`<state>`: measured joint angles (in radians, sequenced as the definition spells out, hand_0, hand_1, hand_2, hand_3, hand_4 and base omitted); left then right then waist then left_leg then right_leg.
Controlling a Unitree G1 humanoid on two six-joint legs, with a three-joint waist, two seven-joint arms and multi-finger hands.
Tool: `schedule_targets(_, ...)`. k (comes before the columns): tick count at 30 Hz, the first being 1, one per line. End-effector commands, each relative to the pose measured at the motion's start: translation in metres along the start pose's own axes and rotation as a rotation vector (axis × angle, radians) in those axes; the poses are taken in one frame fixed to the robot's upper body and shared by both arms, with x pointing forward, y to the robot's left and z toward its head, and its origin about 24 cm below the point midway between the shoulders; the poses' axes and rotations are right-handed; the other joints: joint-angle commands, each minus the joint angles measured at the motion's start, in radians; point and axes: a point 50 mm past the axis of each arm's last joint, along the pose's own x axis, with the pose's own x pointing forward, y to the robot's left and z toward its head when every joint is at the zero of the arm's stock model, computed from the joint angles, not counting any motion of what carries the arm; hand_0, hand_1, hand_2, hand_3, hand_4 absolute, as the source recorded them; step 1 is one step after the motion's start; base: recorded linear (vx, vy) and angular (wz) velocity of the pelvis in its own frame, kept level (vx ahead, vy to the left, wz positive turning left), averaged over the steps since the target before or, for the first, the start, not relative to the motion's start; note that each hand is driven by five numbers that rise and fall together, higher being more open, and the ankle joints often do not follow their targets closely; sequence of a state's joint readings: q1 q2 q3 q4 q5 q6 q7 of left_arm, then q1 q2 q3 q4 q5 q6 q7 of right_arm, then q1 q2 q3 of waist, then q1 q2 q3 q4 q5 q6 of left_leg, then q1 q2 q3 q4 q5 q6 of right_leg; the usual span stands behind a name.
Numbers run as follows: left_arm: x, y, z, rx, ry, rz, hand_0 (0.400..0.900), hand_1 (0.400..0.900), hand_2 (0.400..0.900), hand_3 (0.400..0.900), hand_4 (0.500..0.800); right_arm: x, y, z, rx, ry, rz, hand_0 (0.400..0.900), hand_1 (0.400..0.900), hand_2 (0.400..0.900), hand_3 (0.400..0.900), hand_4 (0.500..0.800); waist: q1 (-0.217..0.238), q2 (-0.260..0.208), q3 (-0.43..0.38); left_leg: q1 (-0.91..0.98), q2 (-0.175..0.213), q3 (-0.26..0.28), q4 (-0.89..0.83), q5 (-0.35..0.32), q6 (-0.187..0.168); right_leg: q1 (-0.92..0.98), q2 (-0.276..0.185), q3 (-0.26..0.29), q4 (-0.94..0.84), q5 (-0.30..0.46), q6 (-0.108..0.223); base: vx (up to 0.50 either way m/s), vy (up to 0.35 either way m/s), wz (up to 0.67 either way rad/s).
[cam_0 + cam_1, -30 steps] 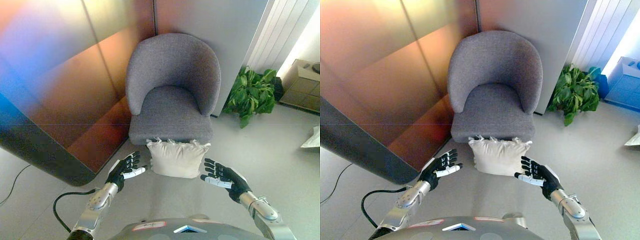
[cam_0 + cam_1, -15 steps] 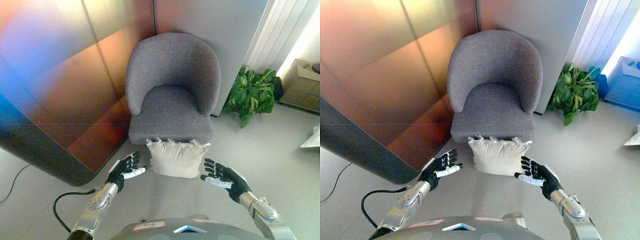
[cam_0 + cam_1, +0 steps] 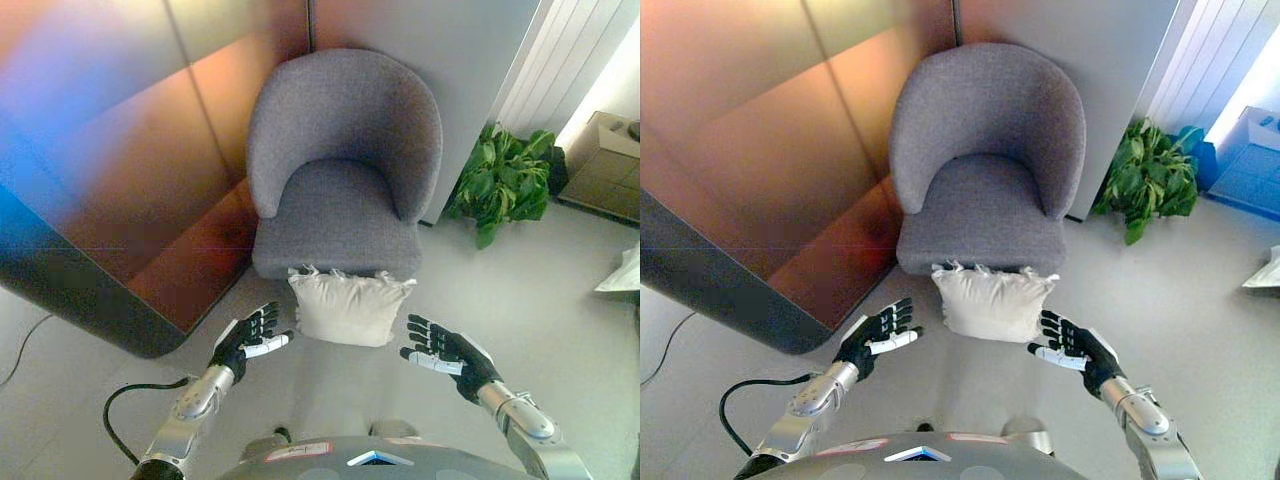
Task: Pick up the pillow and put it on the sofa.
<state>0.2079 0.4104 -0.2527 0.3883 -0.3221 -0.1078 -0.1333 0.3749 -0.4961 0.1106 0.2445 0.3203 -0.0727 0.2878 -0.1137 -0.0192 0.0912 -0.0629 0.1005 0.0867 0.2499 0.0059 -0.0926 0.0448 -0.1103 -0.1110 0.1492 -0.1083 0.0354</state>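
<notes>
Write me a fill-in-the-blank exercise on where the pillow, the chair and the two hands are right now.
1. The cream pillow stands on the floor against the front of the grey ____.
2. The left hand and right hand are well above the pillow, and both are ____.
3. To the right of the armchair is a green ____.

Missing words: armchair; open; plant

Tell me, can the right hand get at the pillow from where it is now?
Not yet. The right hand is open well above and short of the pillow, which leans on the front of the grey chair. Nothing lies between them.
</notes>
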Motion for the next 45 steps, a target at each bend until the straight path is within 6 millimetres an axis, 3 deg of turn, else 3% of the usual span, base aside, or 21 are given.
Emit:
schedule_targets(1, 0.005, 0.002, 0.046, -0.014, -0.226, -0.022, 0.9, 0.9, 0.9, 0.9, 0.8, 0.003, -0.018, 0.048, -0.067, -0.222, -0.043, 0.9, 0.9, 0.9, 0.9, 0.8, 0.017, -0.005, 0.015, -0.101, 0.017, -0.047, 0.442, -0.016, 0.029, 0.044, 0.06, 0.003, -0.092, 0.063, -0.023, 0.07, -0.03, -0.12)
schedule_targets(6, 0.007, 0.005, 0.059, -0.019, -0.28, -0.002, 0.9, 0.9, 0.9, 0.9, 0.8, 0.009, -0.021, 0.064, -0.095, -0.285, -0.07, 0.9, 0.9, 0.9, 0.9, 0.8, 0.052, 0.01, 0.046, -0.248, -0.04, -0.008, 0.174, 0.006, 0.043, 0.076, 0.051, 0.012, -0.105, 0.037, -0.006, 0.19, 0.07, -0.2)
schedule_targets(8, 0.007, 0.005, 0.065, -0.002, -0.307, -0.004, 0.9, 0.9, 0.9, 0.9, 0.8, 0.014, -0.018, 0.067, -0.127, -0.292, -0.054, 0.9, 0.9, 0.9, 0.9, 0.8, 0.089, 0.045, 0.069, -0.314, -0.051, -0.011, -0.07, 0.155, 0.019, 0.118, 0.09, 0.021, -0.125, 0.012, -0.001, 0.28, 0.102, -0.29)
schedule_targets(12, 0.005, 0.009, 0.07, -0.004, -0.33, 0.013, 0.9, 0.9, 0.9, 0.9, 0.8, 0.021, -0.014, 0.076, -0.157, -0.313, -0.04, 0.9, 0.9, 0.9, 0.9, 0.8, 0.127, 0.049, 0.064, -0.339, -0.054, 0.01, -0.153, 0.232, -0.005, 0.183, 0.088, 0.044, -0.153, -0.03, 0.013, 0.29, 0.098, -0.4)
schedule_targets(16, 0.006, 0.01, 0.071, -0.009, -0.334, 0.029, 0.9, 0.9, 0.9, 0.9, 0.8, 0.027, -0.006, 0.069, -0.106, -0.296, -0.038, 0.9, 0.9, 0.9, 0.9, 0.8, 0.144, 0.004, 0.001, -0.344, -0.074, 0.047, -0.007, 0.139, 0.067, 0.251, 0.004, 0.028, -0.084, -0.122, 0.038, 0.51, 0.172, -0.02)
schedule_targets(17, 0.01, 0.011, 0.074, 0.014, -0.334, 0.04, 0.9, 0.9, 0.9, 0.9, 0.8, 0.032, -0.002, 0.065, -0.078, -0.284, -0.039, 0.9, 0.9, 0.9, 0.9, 0.8, 0.149, -0.019, -0.01, -0.325, -0.086, 0.045, 0.013, 0.103, 0.088, 0.24, -0.028, 0.023, 0.015, -0.086, 0.053, 0.67, 0.253, 0.01)
schedule_targets(18, 0.011, 0.011, 0.08, 0.048, -0.344, 0.038, 0.9, 0.9, 0.9, 0.9, 0.8, 0.036, 0.004, 0.066, -0.064, -0.286, -0.026, 0.9, 0.9, 0.9, 0.9, 0.8, 0.149, -0.039, -0.012, -0.27, -0.11, 0.045, -0.01, 0.071, 0.122, 0.142, -0.053, 0.035, 0.247, 0.054, 0.071, 0.46, 0.195, 0.01)
schedule_targets(19, 0.011, 0.011, 0.08, 0.048, -0.345, 0.037, 0.9, 0.9, 0.9, 0.9, 0.8, 0.036, 0.003, 0.066, -0.064, -0.286, -0.026, 0.9, 0.9, 0.9, 0.9, 0.8, 0.151, -0.036, -0.016, -0.273, -0.106, 0.047, -0.015, 0.076, 0.122, 0.135, -0.05, 0.039, 0.247, 0.057, 0.071, 0.46, 0.329, 0.27)
schedule_targets(20, 0.012, 0.011, 0.084, 0.084, -0.35, 0.026, 0.9, 0.9, 0.9, 0.9, 0.8, 0.042, 0.011, 0.072, -0.073, -0.305, -0.001, 0.9, 0.9, 0.9, 0.9, 0.8, 0.131, -0.031, 0.011, -0.188, -0.134, 0.043, -0.064, 0.04, 0.162, 0.009, -0.056, 0.03, 0.522, 0.207, 0.081, 0.2, 0.203, 0.14)
schedule_targets(24, 0.014, 0.015, 0.099, 0.115, -0.39, 0.043, 0.9, 0.9, 0.9, 0.9, 0.8, 0.049, 0.02, 0.081, -0.113, -0.321, 0.022, 0.9, 0.9, 0.9, 0.9, 0.8, 0.103, -0.008, 0.046, -0.08, -0.138, 0.044, -0.144, 0.014, 0.189, -0.149, -0.085, -0.04, 0.695, 0.196, 0.086, 0.36, 0.213, 0.14)
schedule_targets(28, 0.018, 0.016, 0.107, 0.094, -0.416, 0.07, 0.9, 0.9, 0.9, 0.9, 0.8, 0.051, 0.02, 0.096, -0.163, -0.366, 0.016, 0.9, 0.9, 0.9, 0.9, 0.8, 0.078, -0.004, 0.106, -0.015, -0.117, 0.003, -0.155, -0.019, 0.16, -0.267, -0.131, -0.105, 0.481, 0.122, 0.065, 0.29, -0.098, 0.15)
schedule_targets(29, 0.019, 0.014, 0.108, 0.09, -0.422, 0.068, 0.9, 0.9, 0.9, 0.9, 0.8, 0.052, 0.019, 0.101, -0.197, -0.377, 0.006, 0.9, 0.9, 0.9, 0.9, 0.8, 0.079, -0.011, 0.123, -0.01, -0.115, 0.0, -0.147, -0.04, 0.144, -0.281, -0.168, -0.111, 0.371, 0.121, 0.073, 0.29, -0.319, 0.2)
schedule_targets(30, 0.022, 0.015, 0.109, 0.088, -0.423, 0.077, 0.9, 0.9, 0.9, 0.9, 0.8, 0.054, 0.012, 0.107, -0.264, -0.385, -0.045, 0.9, 0.9, 0.9, 0.9, 0.8, 0.078, -0.022, 0.139, -0.005, -0.104, -0.025, -0.138, -0.065, 0.102, -0.304, -0.241, -0.094, 0.124, 0.192, 0.108, 0.29, -0.309, 0.17)
schedule_targets(31, 0.022, 0.015, 0.109, 0.088, -0.424, 0.077, 0.9, 0.9, 0.9, 0.9, 0.8, 0.054, 0.012, 0.107, -0.265, -0.386, -0.046, 0.9, 0.9, 0.9, 0.9, 0.8, 0.076, -0.017, 0.142, -0.002, -0.099, -0.028, -0.136, -0.068, 0.102, -0.286, -0.234, -0.103, 0.101, 0.204, 0.11, 0.48, -0.471, 0.46)
schedule_targets(32, 0.022, 0.018, 0.111, 0.082, -0.428, 0.099, 0.9, 0.9, 0.9, 0.9, 0.8, 0.054, 0.002, 0.113, -0.366, -0.384, -0.126, 0.9, 0.9, 0.9, 0.9, 0.8, 0.062, -0.031, 0.147, 0.038, -0.072, -0.044, -0.161, -0.094, 0.061, -0.321, -0.282, -0.062, -0.064, 0.321, 0.168, 0.39, -0.362, 0.55)
schedule_targets(34, 0.022, 0.018, 0.112, 0.086, -0.435, 0.103, 0.9, 0.9, 0.9, 0.9, 0.8, 0.054, -0.001, 0.116, -0.434, -0.38, -0.159, 0.9, 0.9, 0.9, 0.9, 0.8, 0.059, -0.035, 0.153, 0.058, -0.056, -0.055, -0.164, -0.106, 0.047, -0.314, -0.283, -0.036, -0.088, 0.362, 0.187, 0.33, -0.365, 0.48)
schedule_targets(35, 0.027, 0.013, 0.125, 0.098, -0.474, 0.103, 0.9, 0.9, 0.9, 0.9, 0.8, 0.058, -0.011, 0.133, -0.629, -0.394, -0.238, 0.9, 0.9, 0.9, 0.9, 0.8, 0.071, -0.053, 0.164, 0.054, -0.032, -0.078, -0.149, -0.119, 0.024, -0.314, -0.285, -0.043, -0.054, 0.366, 0.19, 0.15, -0.244, 0.24)
schedule_targets(37, 0.031, 0.008, 0.132, 0.09, -0.501, 0.101, 0.9, 0.9, 0.9, 0.9, 0.8, 0.062, -0.014, 0.137, -0.726, -0.388, -0.271, 0.9, 0.9, 0.9, 0.9, 0.8, 0.072, -0.055, 0.169, 0.059, -0.019, -0.086, -0.149, -0.124, 0.016, -0.314, -0.284, -0.069, -0.043, 0.356, 0.189, 0.21, -0.3, 0.44)
schedule_targets(39, 0.045, -0.003, 0.148, 0.101, -0.529, 0.105, 0.9, 0.9, 0.9, 0.9, 0.8, 0.071, -0.023, 0.154, -0.907, -0.368, -0.313, 0.9, 0.9, 0.9, 0.9, 0.8, 0.07, -0.049, 0.191, 0.033, 0.024, -0.107, -0.109, -0.137, -0.005, -0.346, -0.265, -0.088, 0.042, 0.295, 0.175, 0.17, -0.385, 1.05)
schedule_targets(40, 0.054, -0.017, 0.17, 0.061, -0.582, 0.075, 0.9, 0.9, 0.9, 0.9, 0.8, 0.074, -0.026, 0.176, -1.049, -0.395, -0.355, 0.9, 0.9, 0.9, 0.9, 0.8, 0.064, -0.03, 0.217, 0.0, 0.057, -0.108, -0.08, -0.142, -0.011, -0.36, -0.261, -0.122, 0.108, 0.235, 0.161, 0.07, -0.305, 1.06)
schedule_targets(45, 0.058, -0.033, 0.205, 0.042, -0.69, 0.054, 0.9, 0.9, 0.9, 0.9, 0.8, 0.074, -0.04, 0.207, -1.238, -0.437, -0.485, 0.9, 0.9, 0.9, 0.9, 0.8, 0.032, 0.001, 0.269, -0.154, 0.072, -0.064, 0.062, -0.144, -0.005, -0.416, -0.288, -0.17, 0.224, 0.167, 0.143, -0.01, -0.182, 0.72)
